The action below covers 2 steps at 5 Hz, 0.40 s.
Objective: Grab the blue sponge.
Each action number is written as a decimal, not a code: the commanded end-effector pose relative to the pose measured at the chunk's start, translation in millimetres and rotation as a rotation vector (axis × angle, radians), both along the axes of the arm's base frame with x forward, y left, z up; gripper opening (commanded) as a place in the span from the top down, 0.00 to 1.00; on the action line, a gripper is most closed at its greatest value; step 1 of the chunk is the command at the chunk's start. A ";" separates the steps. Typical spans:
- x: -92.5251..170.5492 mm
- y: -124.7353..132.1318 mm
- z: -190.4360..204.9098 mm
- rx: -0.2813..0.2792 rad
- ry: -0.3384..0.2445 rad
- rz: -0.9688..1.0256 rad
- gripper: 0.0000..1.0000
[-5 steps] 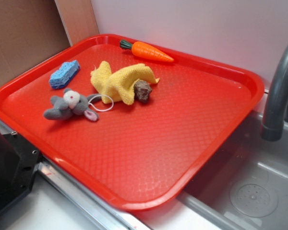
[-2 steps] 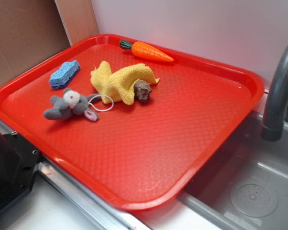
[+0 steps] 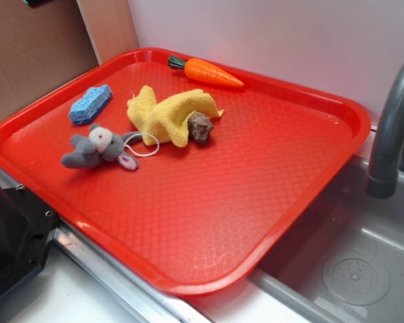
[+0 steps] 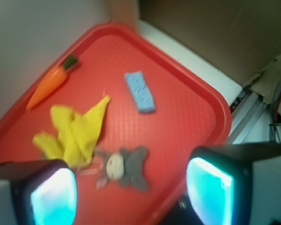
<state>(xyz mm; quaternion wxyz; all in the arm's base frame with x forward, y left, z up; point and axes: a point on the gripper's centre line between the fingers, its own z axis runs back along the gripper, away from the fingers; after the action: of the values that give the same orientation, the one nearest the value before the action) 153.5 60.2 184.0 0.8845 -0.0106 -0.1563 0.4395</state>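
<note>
My fingers [image 4: 131, 192] are spread wide, holding nothing, high above the tray [image 3: 310, 114]; the blue sponge [image 3: 90, 104] lies flat near the tray's far-left rim, apart from the plush mouse [image 3: 97, 149] and yellow cloth [image 3: 168, 114]; I judge a slanted descent could catch the mouse or nudge the sponge against the rim; open red floor surrounds it otherwise, so a straight drop has room.

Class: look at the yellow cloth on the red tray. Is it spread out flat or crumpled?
Crumpled. The yellow cloth lies bunched in folds on the red tray, with corners sticking out, and it partly drapes over a small brown object.
</note>
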 end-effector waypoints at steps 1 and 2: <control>31.6 38.4 -40.0 0.102 -0.014 0.059 0.00; 45.3 51.1 -69.8 0.133 0.023 0.022 0.00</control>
<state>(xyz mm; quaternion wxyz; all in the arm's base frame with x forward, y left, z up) 201.5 105.4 104.4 0.8862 0.0534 -0.1580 0.4322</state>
